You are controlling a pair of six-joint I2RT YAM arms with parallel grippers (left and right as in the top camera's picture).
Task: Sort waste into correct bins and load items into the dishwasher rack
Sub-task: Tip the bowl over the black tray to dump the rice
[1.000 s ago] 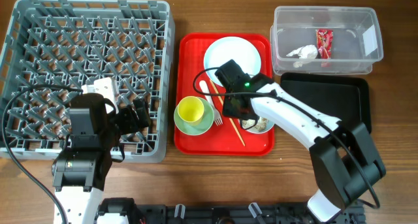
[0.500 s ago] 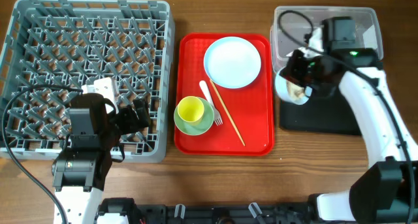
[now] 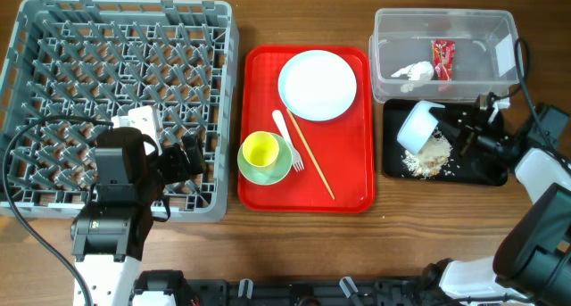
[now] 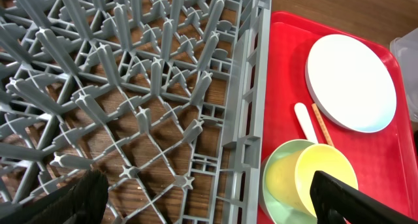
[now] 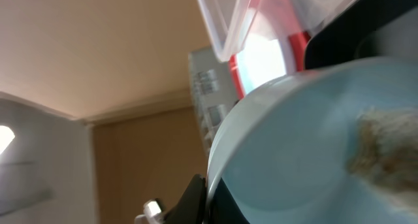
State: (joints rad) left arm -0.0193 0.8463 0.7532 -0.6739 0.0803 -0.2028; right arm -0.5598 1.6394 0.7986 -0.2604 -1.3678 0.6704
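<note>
My right gripper (image 3: 449, 128) is shut on the rim of the small white bowl (image 3: 416, 125) and holds it tipped on its side over the black tray (image 3: 482, 170). Beige food scraps (image 3: 430, 155) lie in the tray below the bowl's mouth. The right wrist view shows the bowl (image 5: 307, 145) pinched between my fingers (image 5: 210, 196), with scraps (image 5: 385, 145) at its edge. The red wrapper (image 3: 442, 58) and white tissue (image 3: 412, 71) lie in the clear tub (image 3: 443, 19). My left gripper (image 3: 183, 157) is open and empty over the grey rack (image 3: 116, 74).
The red serving tray (image 3: 352, 194) holds the plate (image 3: 317, 85), the yellow cup (image 3: 260, 151) on the green saucer (image 3: 270, 173), the white fork (image 3: 287, 136) and the chopsticks (image 3: 312, 159). The left wrist view shows the rack wall (image 4: 245, 100), plate (image 4: 351, 80) and cup (image 4: 323, 185).
My right gripper lifted the white bowl off the red tray, carried it right past the clear tub and tipped it over the black tray, where scraps now lie. The left arm has not moved.
</note>
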